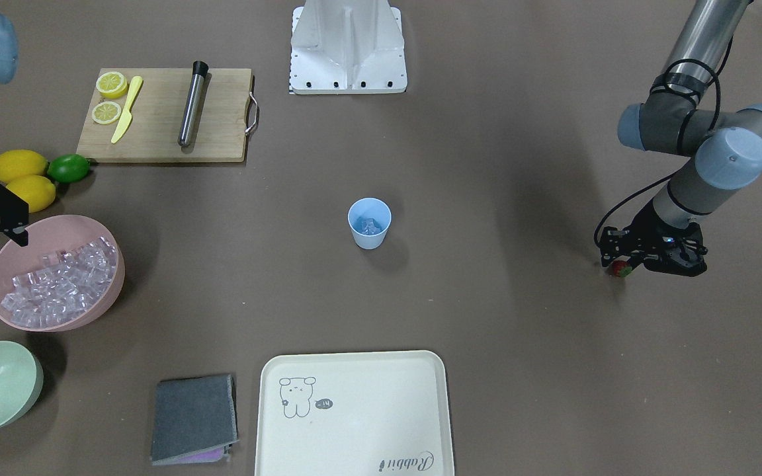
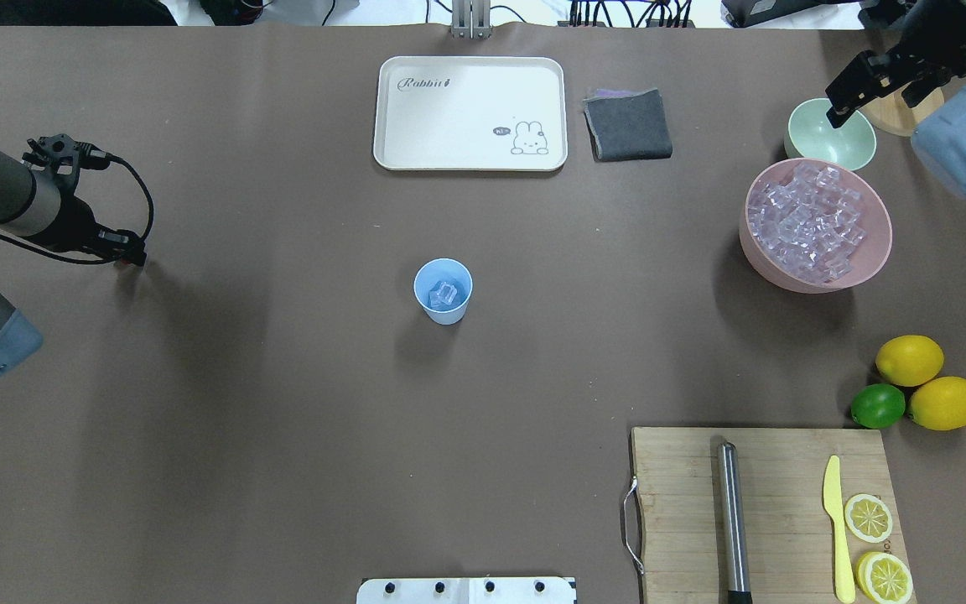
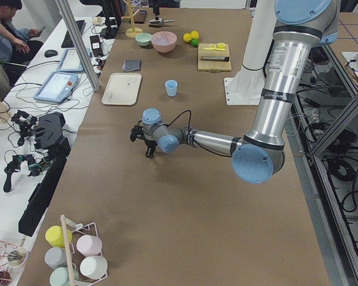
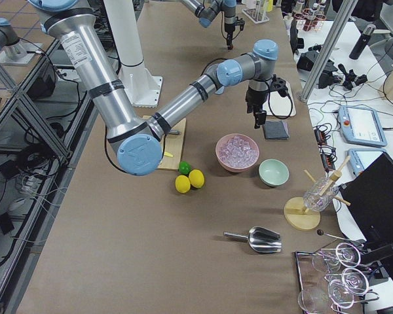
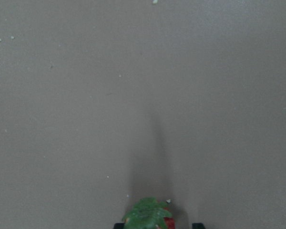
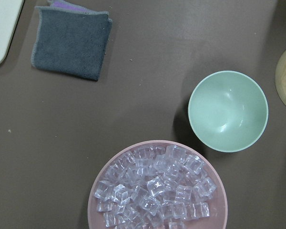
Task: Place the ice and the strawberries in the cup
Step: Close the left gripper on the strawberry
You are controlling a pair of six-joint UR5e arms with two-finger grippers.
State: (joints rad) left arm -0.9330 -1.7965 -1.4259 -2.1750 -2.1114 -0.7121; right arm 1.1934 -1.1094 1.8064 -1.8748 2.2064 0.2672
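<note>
blue cup [image 1: 369,225] holds ice [image 2: 444,293]; strawberry [image 1: 619,268] well apart

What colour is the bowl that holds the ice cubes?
Pink. The bowl shows best in the overhead exterior view.

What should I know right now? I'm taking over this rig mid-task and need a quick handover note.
Left hand: closing on the strawberry, low over the table, far out on the robot's left and well away from the light-blue cup.
Right hand: raised by the pink bowl of ice cubes and the pale green bowl. Nothing seen in it; it is open.
Done: ice is in the cup.
Left: bring the strawberry over and drop it in.
</note>
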